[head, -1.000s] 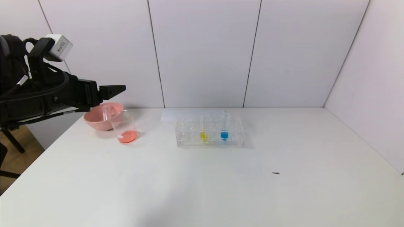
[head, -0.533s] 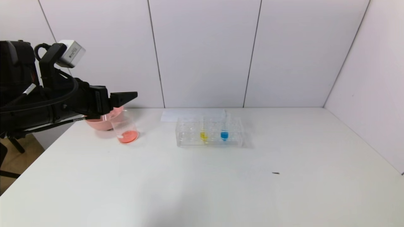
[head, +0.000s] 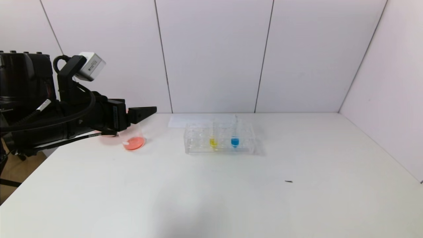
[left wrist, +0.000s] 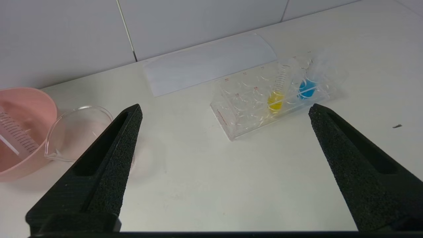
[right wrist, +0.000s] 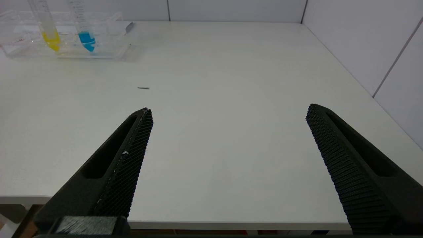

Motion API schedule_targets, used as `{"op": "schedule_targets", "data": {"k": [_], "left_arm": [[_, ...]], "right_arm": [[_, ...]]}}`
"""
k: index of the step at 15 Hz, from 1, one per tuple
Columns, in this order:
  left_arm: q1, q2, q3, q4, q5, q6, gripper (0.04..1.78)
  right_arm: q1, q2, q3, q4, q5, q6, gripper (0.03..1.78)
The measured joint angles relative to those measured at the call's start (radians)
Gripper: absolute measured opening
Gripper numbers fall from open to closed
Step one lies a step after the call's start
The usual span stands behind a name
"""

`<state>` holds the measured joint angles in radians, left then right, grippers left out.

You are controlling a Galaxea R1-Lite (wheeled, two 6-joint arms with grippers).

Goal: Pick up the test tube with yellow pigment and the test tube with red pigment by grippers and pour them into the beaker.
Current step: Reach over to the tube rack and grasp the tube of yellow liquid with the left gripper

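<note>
The yellow-pigment test tube (head: 213, 140) stands in a clear rack (head: 198, 147), also seen in the left wrist view (left wrist: 277, 97) and the right wrist view (right wrist: 49, 33). The beaker (head: 133, 140) holds red-orange liquid at its bottom; it also shows in the left wrist view (left wrist: 77, 130). A clear graduated tube (left wrist: 16, 135) lies in the pink bowl (left wrist: 29, 99); no red liquid shows in it. My left gripper (head: 145, 112) is open and empty, above and in front of the beaker (left wrist: 225, 107). My right gripper (right wrist: 229, 108) is open and empty over the table's front edge, out of the head view.
A blue-liquid tube (head: 235, 140) stands in the rack to the right of the yellow one. A white sheet (head: 201, 119) lies behind the rack. A small dark speck (head: 288, 181) lies on the table to the right. White walls close the back and right.
My left arm has moved right, away from the pink bowl and toward the rack, and now hides the bowl in the head view. Beaker and rack have not moved.
</note>
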<state>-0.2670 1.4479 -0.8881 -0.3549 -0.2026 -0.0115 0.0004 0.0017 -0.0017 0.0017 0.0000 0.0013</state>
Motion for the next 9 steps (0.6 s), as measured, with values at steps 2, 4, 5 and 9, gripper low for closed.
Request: {"op": "schedule_targets", "data": {"k": [2, 4, 5, 9], "left_arm": [[-0.009, -0.001, 0.005, 0.000, 0.001, 0.001, 1.76], [-0.019, -0.002, 0.011, 0.000, 0.001, 0.001, 1.76], [-0.027, -0.003, 0.014, 0.000, 0.001, 0.003, 1.76], [-0.052, 0.002, 0.017, 0.001, -0.003, 0.013, 1.76]], "right_arm": [[0.000, 0.000, 0.000, 0.000, 0.000, 0.000, 1.70], [0.000, 0.000, 0.000, 0.000, 0.000, 0.000, 1.70], [0.000, 0.000, 0.000, 0.000, 0.000, 0.000, 1.70], [0.000, 0.000, 0.000, 0.000, 0.000, 0.000, 1.70]]}}
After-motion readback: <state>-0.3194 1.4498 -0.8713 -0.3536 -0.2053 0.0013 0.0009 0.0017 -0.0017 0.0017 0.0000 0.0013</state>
